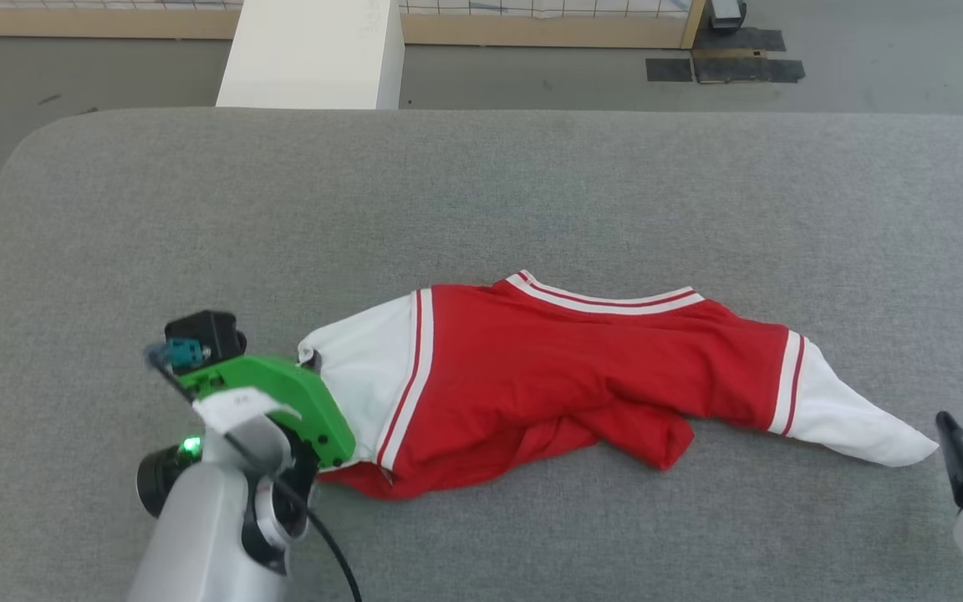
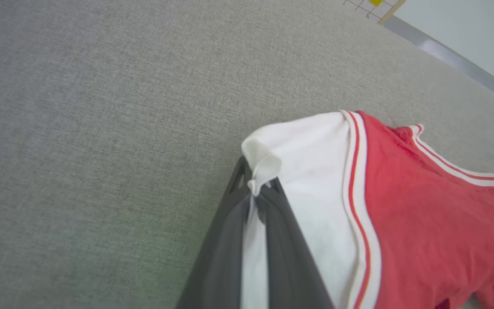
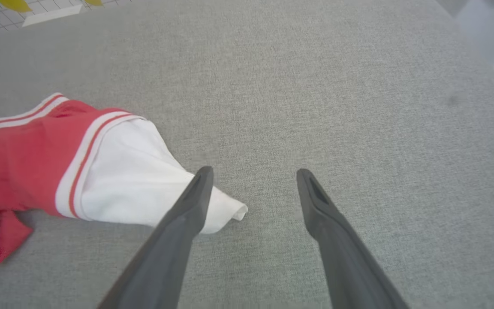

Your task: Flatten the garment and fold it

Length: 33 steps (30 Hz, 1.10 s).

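At the left, the left claw [image 2: 255, 189] is clamped shut on a small pinch of the left sleeve [image 2: 311, 171], right at the white cuff edge. That bite looks thin. A firm pull may let the cloth slip out, and the claw would come away with nothing.

The garment [image 1: 532, 368] lies across the near middle of the grey padded surface [image 1: 481, 192], collar to the far side. Its red lower part is bunched and tucked along the near edge. If only the left side pulls, the whole shirt probably drags left instead of stretching flat, and that tucked hem may stay folded under.

At the right, the right claw [image 3: 253, 180] stands wide open and holds nothing, just beside the tip of the right sleeve [image 3: 131, 189]. In the right wrist view the tip lies under one finger rather than between the two, so closing here would likely miss.
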Available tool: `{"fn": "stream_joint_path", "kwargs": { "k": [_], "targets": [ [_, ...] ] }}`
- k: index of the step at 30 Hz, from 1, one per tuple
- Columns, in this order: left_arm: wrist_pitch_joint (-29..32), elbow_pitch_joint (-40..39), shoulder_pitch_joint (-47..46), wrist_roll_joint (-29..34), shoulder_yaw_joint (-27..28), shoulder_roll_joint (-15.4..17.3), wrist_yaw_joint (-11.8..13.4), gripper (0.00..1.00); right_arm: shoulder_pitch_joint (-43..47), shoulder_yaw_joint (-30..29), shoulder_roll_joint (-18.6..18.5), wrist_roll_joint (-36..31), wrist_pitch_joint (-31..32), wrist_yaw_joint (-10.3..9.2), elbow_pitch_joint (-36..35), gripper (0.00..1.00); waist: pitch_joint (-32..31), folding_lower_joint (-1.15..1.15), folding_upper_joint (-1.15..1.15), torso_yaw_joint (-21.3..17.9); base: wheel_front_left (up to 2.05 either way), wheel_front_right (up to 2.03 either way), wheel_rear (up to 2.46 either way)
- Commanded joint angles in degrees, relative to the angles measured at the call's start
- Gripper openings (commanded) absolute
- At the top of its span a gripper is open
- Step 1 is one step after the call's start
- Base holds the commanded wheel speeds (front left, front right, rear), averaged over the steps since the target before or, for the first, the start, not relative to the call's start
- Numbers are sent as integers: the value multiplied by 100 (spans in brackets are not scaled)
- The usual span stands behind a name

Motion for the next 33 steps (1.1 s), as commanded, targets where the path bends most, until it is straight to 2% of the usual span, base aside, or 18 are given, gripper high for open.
{"fn": "stream_joint_path", "kwargs": {
  "k": [1,9,16,19,20,21,27,33],
  "targets": [
    [-84,-186,214,-53,1,-47,57,0,-140,110,-92,-107,236,-8,32,100,32,0,0,7,0,0,0],
    [-157,-915,603,-58,-208,-152,236,0,-576,969,-849,-410,1345,-8,458,100,356,0,0,185,0,0,0],
    [-164,-1035,581,-61,-390,-193,299,0,-476,1700,-1196,-26,1918,-8,734,100,525,0,0,310,0,0,0],
    [-187,-998,577,-88,-429,-203,302,0,-460,1807,-1252,93,1998,-8,855,100,549,0,0,324,0,0,0],
    [-196,-970,572,-95,-437,-205,297,0,-470,1817,-1263,119,2002,-8,892,39,550,0,0,326,0,0,0],
    [-212,-947,567,-106,-438,-206,291,0,-489,1823,-1261,150,1959,-8,900,0,545,0,0,326,0,0,0],
    [-473,-909,514,-156,-366,-187,199,0,-677,1711,-1298,321,1515,-8,768,0,371,0,0,275,0,0,0],
    [-786,-988,100,-457,-149,-181,-106,0,-1274,1518,-1365,369,690,-8,503,0,-38,0,0,199,0,0,0]
  ]
}}
